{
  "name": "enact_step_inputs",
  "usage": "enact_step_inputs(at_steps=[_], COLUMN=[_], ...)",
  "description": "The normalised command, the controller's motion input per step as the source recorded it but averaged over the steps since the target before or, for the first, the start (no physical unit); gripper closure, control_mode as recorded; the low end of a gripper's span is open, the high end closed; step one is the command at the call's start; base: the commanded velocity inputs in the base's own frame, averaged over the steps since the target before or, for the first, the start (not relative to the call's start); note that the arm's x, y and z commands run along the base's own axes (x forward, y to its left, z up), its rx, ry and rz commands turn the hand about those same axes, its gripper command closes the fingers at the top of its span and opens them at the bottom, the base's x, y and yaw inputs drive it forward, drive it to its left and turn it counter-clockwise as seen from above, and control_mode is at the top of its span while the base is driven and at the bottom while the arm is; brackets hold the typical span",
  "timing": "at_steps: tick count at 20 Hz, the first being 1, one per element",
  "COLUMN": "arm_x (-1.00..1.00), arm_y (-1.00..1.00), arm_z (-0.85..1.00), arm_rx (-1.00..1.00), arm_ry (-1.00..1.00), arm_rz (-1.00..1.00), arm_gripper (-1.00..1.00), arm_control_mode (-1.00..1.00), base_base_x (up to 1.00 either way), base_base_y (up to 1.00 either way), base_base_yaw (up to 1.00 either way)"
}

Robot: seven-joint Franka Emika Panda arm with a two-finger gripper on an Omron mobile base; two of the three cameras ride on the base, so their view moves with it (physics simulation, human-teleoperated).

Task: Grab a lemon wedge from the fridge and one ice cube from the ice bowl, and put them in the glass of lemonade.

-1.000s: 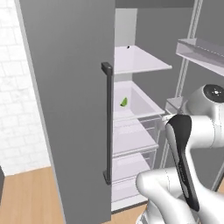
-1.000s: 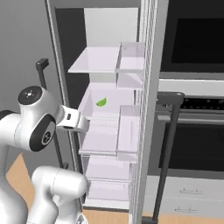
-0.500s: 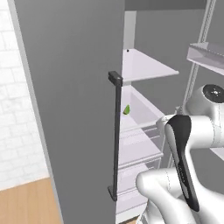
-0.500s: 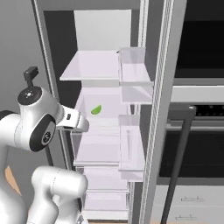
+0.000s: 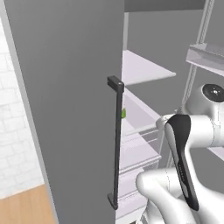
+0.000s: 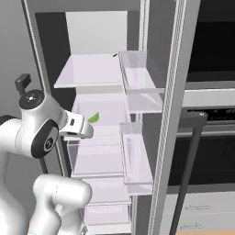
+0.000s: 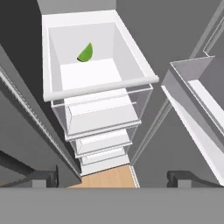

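The fridge (image 6: 96,32) stands open in front of me, with white shelves and drawers inside. The lemon wedge (image 7: 85,53), tiny and yellowish-green, lies at the back of a white drawer (image 7: 100,86) on the middle level. It also shows as a green speck, the lemon wedge (image 6: 94,118), just beyond my wrist, and as the lemon wedge (image 5: 124,113) behind the door handle. My gripper (image 7: 113,178) hangs open in front of and above that drawer, with nothing between its fingertips (image 7: 43,177). The ice bowl and the glass of lemonade are out of view.
The open grey fridge door (image 5: 65,109) with its dark bar handle (image 5: 116,144) stands close on my left. Clear door bins (image 6: 137,73) jut out on the right. A black wall oven (image 6: 215,41) and its handle (image 6: 188,160) lie beyond. Wooden floor (image 7: 105,177) lies below.
The whole picture has shifted and grown: the base has driven closer to the fridge, carrying the arm with it. The gripper stays open and the wedge has not moved.
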Motion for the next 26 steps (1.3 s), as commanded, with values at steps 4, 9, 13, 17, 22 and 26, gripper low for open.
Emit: enact_step_inputs(at_steps=[4,9,13,17,22,26], arm_x=[0.00,0.00,0.00,0.00,0.00,0.00], arm_y=[0.00,0.00,0.00,0.00,0.00,0.00], arm_z=[0.00,0.00,0.00,0.00,0.00,0.00], arm_rx=[0.00,0.00,0.00,0.00,0.00,0.00], arm_ry=[0.00,0.00,0.00,0.00,0.00,0.00], arm_rz=[0.00,0.00,0.00,0.00,0.00,0.00], arm_gripper=[-1.00,-1.00,-1.00,-1.00,-1.00,-1.00], arm_control_mode=[1.00,1.00,1.00,1.00,1.00,1.00], base_base_x=[0.12,0.46,0.45,0.38,0.02,0.06], base_base_y=[0.00,0.01,0.00,-0.03,-0.19,-0.36], base_base_yaw=[-0.07,0.00,0.02,0.08,0.09,0.06])
